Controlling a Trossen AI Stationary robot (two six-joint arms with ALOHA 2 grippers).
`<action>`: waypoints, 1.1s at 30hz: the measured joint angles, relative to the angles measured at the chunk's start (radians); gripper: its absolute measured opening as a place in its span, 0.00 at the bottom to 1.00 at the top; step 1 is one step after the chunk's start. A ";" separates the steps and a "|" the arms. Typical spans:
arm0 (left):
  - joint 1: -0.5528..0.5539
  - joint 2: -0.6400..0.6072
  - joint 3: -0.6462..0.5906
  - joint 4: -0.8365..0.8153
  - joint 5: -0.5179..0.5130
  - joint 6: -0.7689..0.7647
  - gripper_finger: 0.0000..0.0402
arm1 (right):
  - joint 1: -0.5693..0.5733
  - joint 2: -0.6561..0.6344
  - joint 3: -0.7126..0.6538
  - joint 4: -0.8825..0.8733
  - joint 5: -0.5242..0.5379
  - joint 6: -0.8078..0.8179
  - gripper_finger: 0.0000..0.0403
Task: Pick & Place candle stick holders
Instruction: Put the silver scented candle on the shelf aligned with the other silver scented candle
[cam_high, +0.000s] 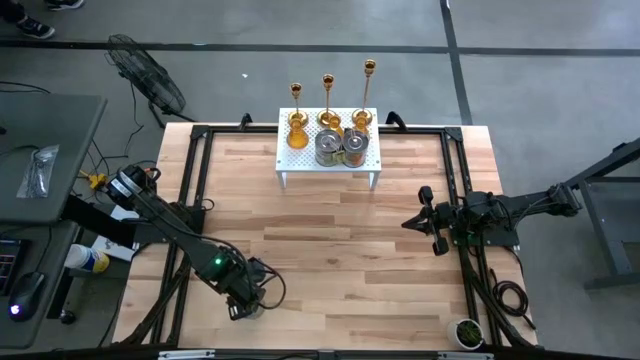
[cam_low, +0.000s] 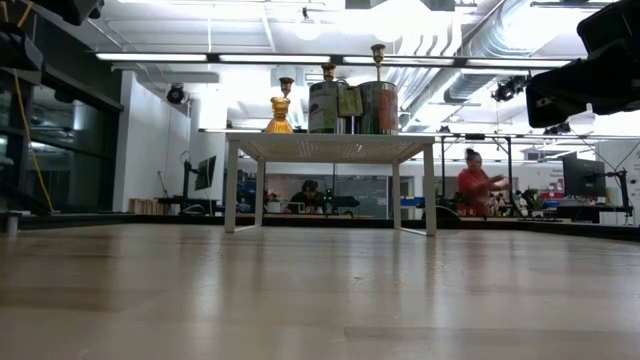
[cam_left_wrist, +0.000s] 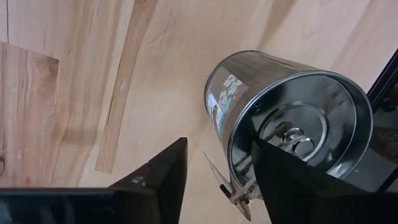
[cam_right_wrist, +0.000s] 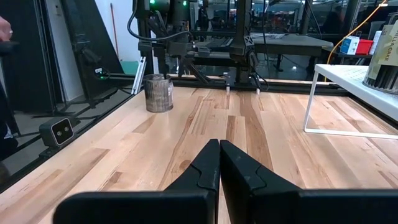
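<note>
A: One silvery pot (cam_left_wrist: 286, 118) sits at our table's (cam_high: 330, 250) near-left edge; left gripper (cam_left_wrist: 214, 171) straddles its rim, fingers partly closed.
B: Our right gripper (cam_right_wrist: 219, 163) hovers pinched shut, empty.

— Lighting overall?

— Bright and even. In the low view, ceiling strip lights (cam_low: 170, 57) burn out to white glare, and the things on the white rack (cam_low: 330, 147) read partly as silhouettes against them.

— Shadows?

— Soft only; a faint one lies under the rack on the wooden table (cam_high: 330, 250) in the high view.

— Focus?

— The near tabletop in the low view is blurred. In the left wrist view the silvery pot (cam_left_wrist: 286, 118) shows mirror reflections, sharp enough.
</note>
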 joint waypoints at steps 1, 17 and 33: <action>0.000 0.000 0.000 0.000 -0.001 0.000 0.42 | 0.000 0.000 0.000 0.000 0.000 0.000 0.01; 0.014 0.001 -0.025 0.000 0.000 -0.051 0.39 | 0.000 0.000 0.000 0.000 0.000 0.000 0.01; 0.014 0.002 -0.027 -0.006 0.015 -0.058 0.18 | 0.000 0.000 0.000 -0.001 0.000 0.000 0.01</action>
